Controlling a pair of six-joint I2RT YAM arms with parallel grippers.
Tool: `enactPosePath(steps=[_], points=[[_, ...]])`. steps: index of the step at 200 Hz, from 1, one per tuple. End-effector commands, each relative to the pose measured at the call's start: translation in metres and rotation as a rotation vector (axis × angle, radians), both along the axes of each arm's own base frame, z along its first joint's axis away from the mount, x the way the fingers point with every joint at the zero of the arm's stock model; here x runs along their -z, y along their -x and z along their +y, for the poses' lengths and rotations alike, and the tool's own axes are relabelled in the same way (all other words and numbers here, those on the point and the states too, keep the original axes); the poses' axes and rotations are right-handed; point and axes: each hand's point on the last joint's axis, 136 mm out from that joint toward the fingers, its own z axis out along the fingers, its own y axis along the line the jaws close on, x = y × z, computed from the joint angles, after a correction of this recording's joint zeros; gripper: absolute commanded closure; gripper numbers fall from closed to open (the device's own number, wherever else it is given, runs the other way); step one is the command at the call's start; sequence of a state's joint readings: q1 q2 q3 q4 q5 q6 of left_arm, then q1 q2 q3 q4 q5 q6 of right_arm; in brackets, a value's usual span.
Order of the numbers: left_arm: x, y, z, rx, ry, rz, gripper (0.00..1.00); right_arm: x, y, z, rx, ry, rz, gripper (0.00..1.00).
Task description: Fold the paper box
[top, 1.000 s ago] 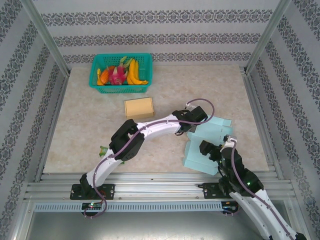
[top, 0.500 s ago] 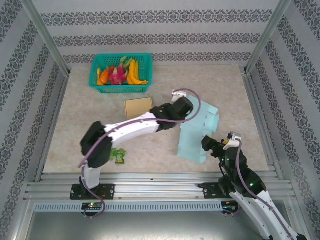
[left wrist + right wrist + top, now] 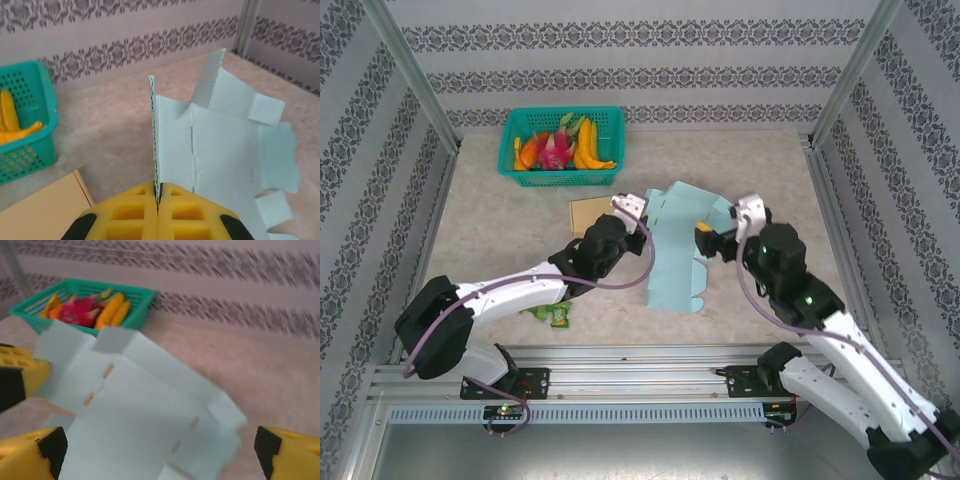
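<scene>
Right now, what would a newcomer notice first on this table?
The pale blue flat paper box blank lies mid-table, one edge lifted and pinched in the left arm's yellow tool. The right arm's tool hangs open over the sheet's right side. At the far left sits a green plastic basket of bright fruit.

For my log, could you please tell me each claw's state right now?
Left claw: shut on an upright flap of the pale blue paper box.
Right claw: open, holding nothing.
</scene>
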State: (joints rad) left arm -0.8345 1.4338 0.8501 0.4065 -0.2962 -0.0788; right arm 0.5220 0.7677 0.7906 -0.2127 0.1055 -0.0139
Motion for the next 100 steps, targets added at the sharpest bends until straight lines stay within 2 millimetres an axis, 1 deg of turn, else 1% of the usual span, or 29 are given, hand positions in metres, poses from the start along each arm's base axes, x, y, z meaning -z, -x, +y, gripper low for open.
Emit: enactPosePath(steps=[1, 11, 16, 22, 32, 44, 51, 74, 100], points=[[-0.064, 0.004, 0.01, 0.03, 0.127, -0.243, 1.0, -0.018, -0.005, 0.042, -0.344, 0.289, -0.162, 0.08], [-0.068, 0.004, 0.019, 0.023, 0.148, -0.261, 1.0, -0.02, -0.003, 0.053, -0.479, 0.356, -0.176, 0.17], [-0.069, 0.004, 0.023, 0.02, 0.16, -0.266, 1.0, -0.019, -0.004, 0.055, -0.526, 0.382, -0.162, 0.21], [-0.071, 0.004, 0.028, 0.018, 0.171, -0.271, 1.0, -0.024, -0.004, 0.057, -0.567, 0.4, -0.158, 0.24], [-0.073, 0.005, 0.034, 0.019, 0.19, -0.278, 1.0, -0.025, -0.006, 0.055, -0.617, 0.432, -0.132, 0.27], [-0.076, 0.008, 0.04, 0.025, 0.203, -0.294, 1.0, -0.027, -0.009, 0.049, -0.668, 0.477, -0.119, 0.4], [-0.077, 0.009, 0.043, 0.029, 0.207, -0.304, 1.0, -0.028, -0.01, 0.046, -0.692, 0.5, -0.114, 0.44], [-0.077, 0.013, 0.047, 0.033, 0.195, -0.318, 1.0, -0.03, -0.026, 0.031, -0.681, 0.568, -0.066, 0.46], [-0.077, 0.017, 0.046, 0.06, 0.189, -0.322, 1.0, -0.014, -0.042, 0.019, -0.69, 0.692, -0.006, 0.47]])
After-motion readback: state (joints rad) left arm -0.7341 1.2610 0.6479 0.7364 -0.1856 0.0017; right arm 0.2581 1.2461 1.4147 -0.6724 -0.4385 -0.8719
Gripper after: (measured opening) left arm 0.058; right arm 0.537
